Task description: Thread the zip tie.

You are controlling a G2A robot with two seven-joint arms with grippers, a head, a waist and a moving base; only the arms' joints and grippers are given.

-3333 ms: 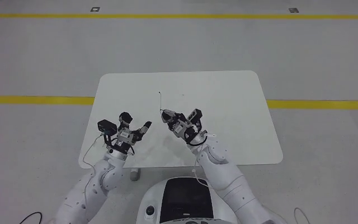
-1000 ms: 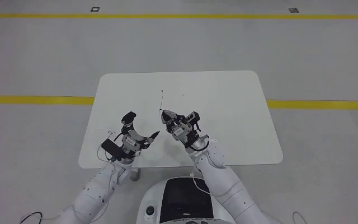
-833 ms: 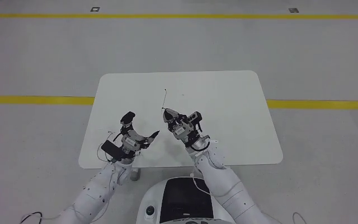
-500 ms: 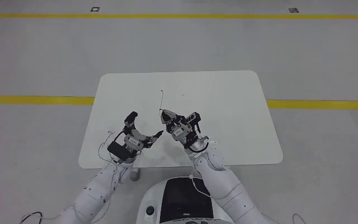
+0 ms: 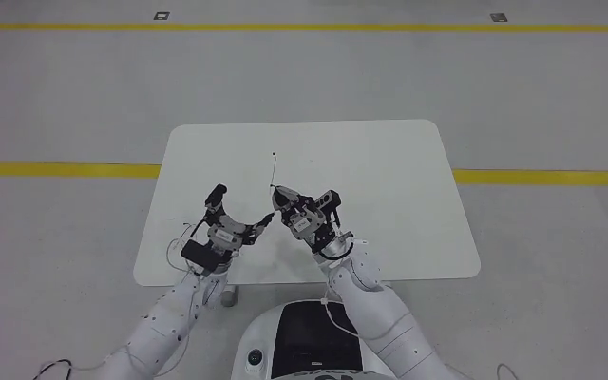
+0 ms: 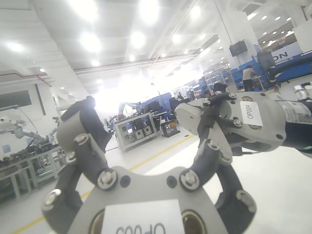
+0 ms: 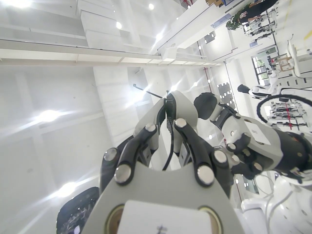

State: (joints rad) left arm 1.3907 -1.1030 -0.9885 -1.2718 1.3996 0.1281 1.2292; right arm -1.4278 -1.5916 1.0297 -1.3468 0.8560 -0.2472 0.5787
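As the left gripper (image 5: 242, 208) came closer with fingers spread, the right gripper (image 5: 276, 198) pinched the zip tie (image 5: 273, 173) upright. Threading seemed near.

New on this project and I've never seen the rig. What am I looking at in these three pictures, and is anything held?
This is a two-armed robot working at a white table. The top view comes from a camera above its arms, looking down. The other two come from a camera on each wrist, looking out past that arm's own fingers into the hall. The right gripper is shut on a thin black zip tie, which sticks out past its fingertips, held up over the table. The left gripper is open and holds nothing. It sits close beside the right one.
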